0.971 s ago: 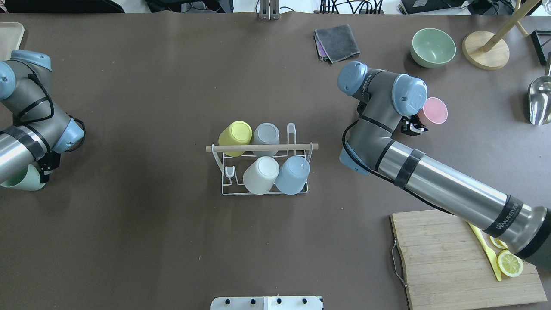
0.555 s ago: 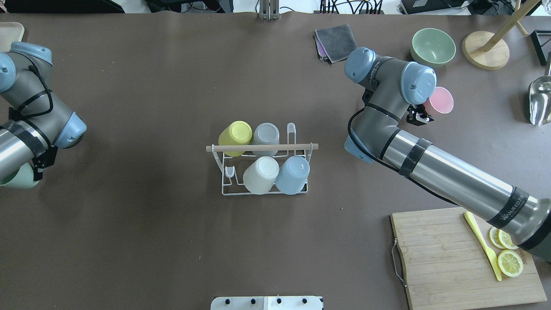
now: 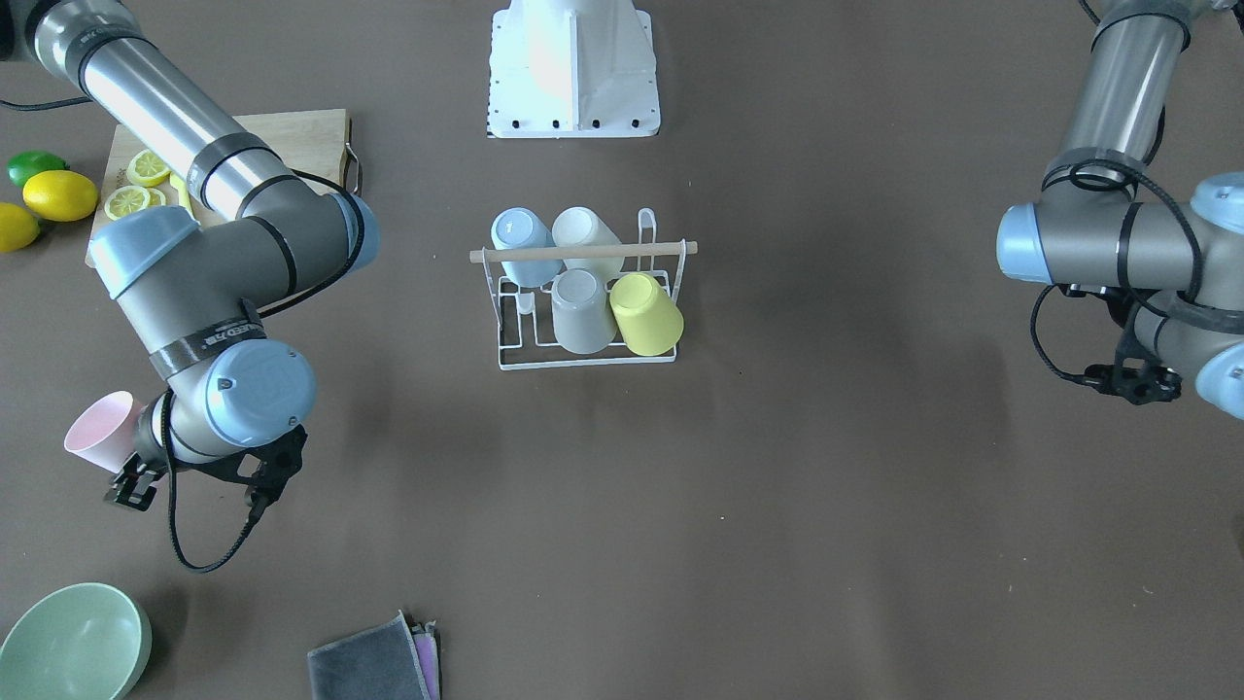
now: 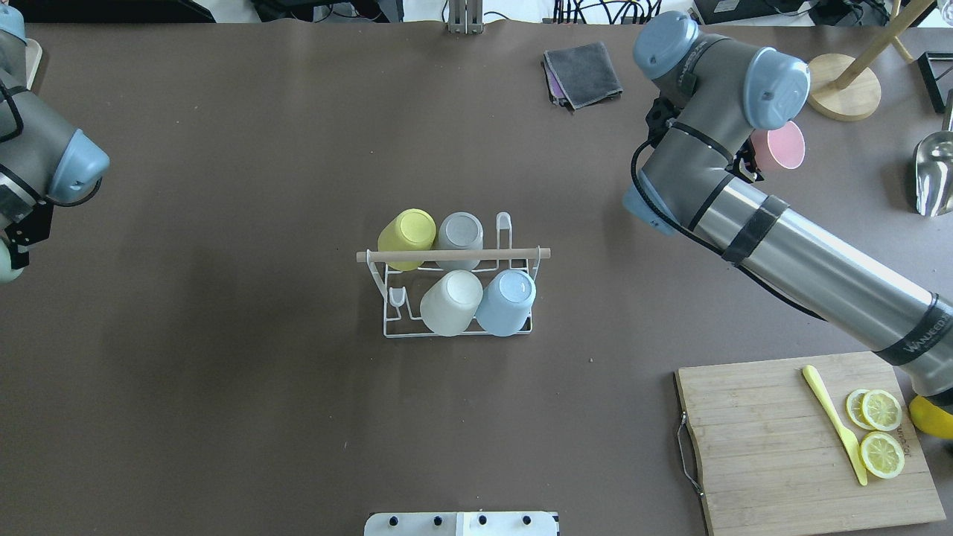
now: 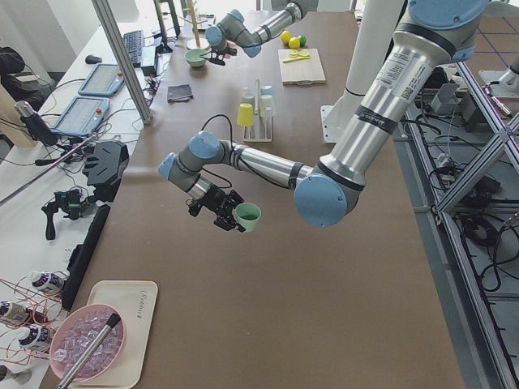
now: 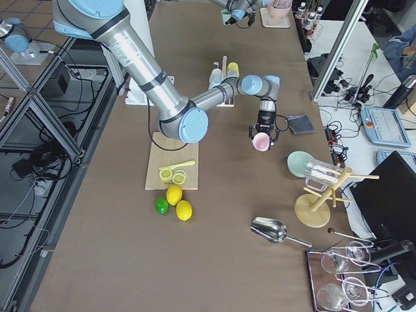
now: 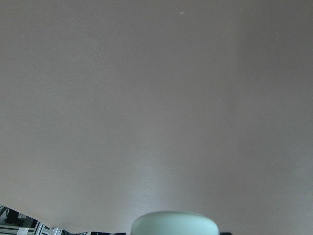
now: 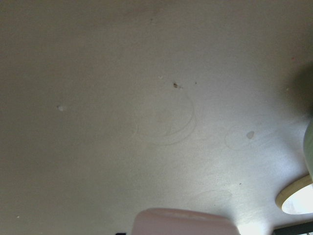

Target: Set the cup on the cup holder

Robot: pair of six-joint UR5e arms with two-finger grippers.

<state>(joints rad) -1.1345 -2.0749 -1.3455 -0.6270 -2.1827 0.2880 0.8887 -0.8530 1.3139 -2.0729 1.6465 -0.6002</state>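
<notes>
The cup holder (image 4: 454, 255), a white wire rack with a wooden rod handle, stands mid-table, also in the front view (image 3: 583, 254). It carries upside-down yellow (image 4: 407, 234), grey (image 4: 460, 232), cream (image 4: 451, 301) and blue (image 4: 507, 300) cups. Its far-right and near-left prongs are bare. My right gripper (image 4: 747, 162) is shut on a pink cup (image 4: 779, 145), held above the table at the far right; the cup also shows in the front view (image 3: 97, 433). My left gripper (image 5: 223, 212) is shut on a pale green cup (image 5: 247, 216), held at the far left, mostly out of the overhead view.
A grey cloth (image 4: 584, 73) lies at the far side. A green bowl (image 3: 73, 642), a wooden stand (image 4: 841, 88) and a metal scoop (image 4: 934, 175) are at the far right. A cutting board (image 4: 782, 454) with lemon slices and a yellow knife is near right.
The right arm has swung up and away from the rack toward the far right with the pink cup. The left arm has drawn back to the left with the green cup.
</notes>
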